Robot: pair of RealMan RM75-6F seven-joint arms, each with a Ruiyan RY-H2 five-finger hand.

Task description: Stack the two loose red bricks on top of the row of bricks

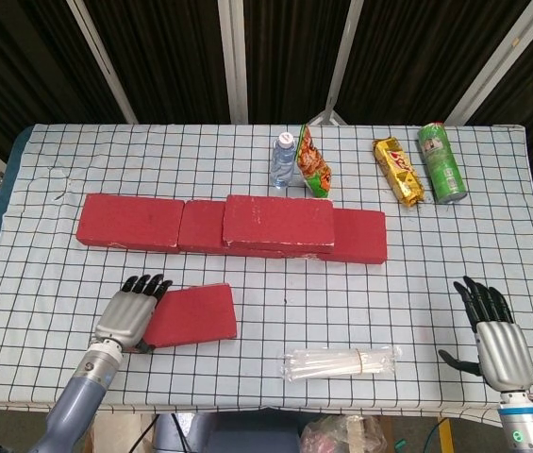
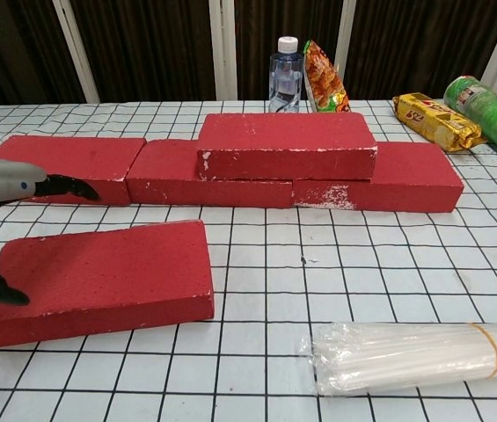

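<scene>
Checked cloth covers the table point(image 1: 247, 396), which carries everything else. Three red bricks form the row of bricks point(image 1: 129, 223) across the middle, and one stacked brick point(image 1: 278, 223) lies flat on top of it, bridging the middle and right bricks. One loose red brick point(image 1: 195, 314) lies flat toward 7 o'clock of the table, well apart from the row.

From the head view both hands show: the left hand point(image 1: 126, 319) is over the loose brick's left end, fingers point(image 1: 148, 283) extended and apart, gripping nothing; the right hand point(image 1: 498, 340) hovers at the table's 4 o'clock edge, fingers spread, holding nothing. The chest view shows only part of the left hand at its left edge, with its thumb tip on the brick's near left corner, and nothing of the right hand. That view also reveals the white chips on the bricks' front faces.

One bundle of clear straws point(image 1: 341, 362) lies at 5 o'clock. Along 12 to 1 o'clock sit one green can point(image 1: 441, 162), one yellow snack packet point(image 1: 398, 172), one chip bag point(image 1: 313, 164) and one water bottle point(image 1: 284, 160).
</scene>
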